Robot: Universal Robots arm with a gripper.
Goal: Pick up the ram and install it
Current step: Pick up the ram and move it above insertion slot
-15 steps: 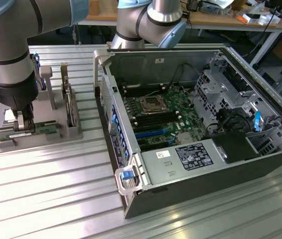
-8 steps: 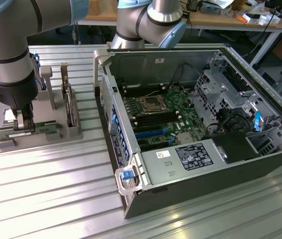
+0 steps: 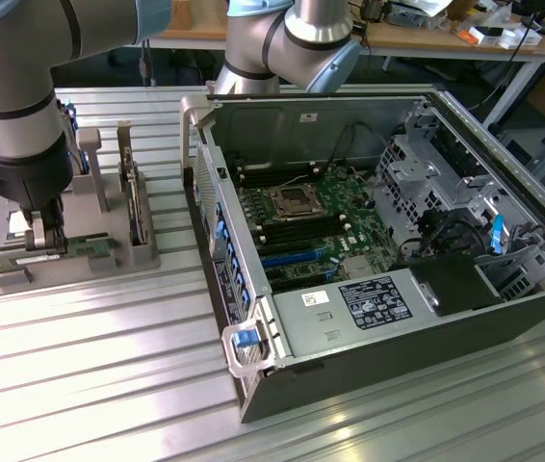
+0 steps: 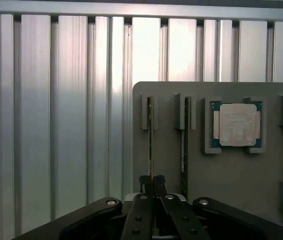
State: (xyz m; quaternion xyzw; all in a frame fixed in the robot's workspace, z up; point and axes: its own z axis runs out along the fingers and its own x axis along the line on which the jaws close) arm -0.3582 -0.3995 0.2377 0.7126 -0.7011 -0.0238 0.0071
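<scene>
The ram (image 4: 150,131) stands on edge in a slot of the grey holder plate (image 4: 231,175), seen as a thin dark line. My gripper (image 4: 152,180) is down over its middle, both black fingers pressed against the stick's sides. In the exterior view the gripper (image 3: 46,234) sits low at the left end of the holder (image 3: 3,279), on the green ram (image 3: 80,246) with its white label. A second ram stick (image 4: 185,145) stands in the neighbouring slot, untouched.
A square silvery processor chip (image 4: 238,125) lies in a recess of the holder beside the sticks. The open computer case (image 3: 282,385) stands at the exterior view's right, its motherboard (image 3: 301,221) showing black and blue memory slots. The ribbed metal table (image 3: 99,385) runs under everything.
</scene>
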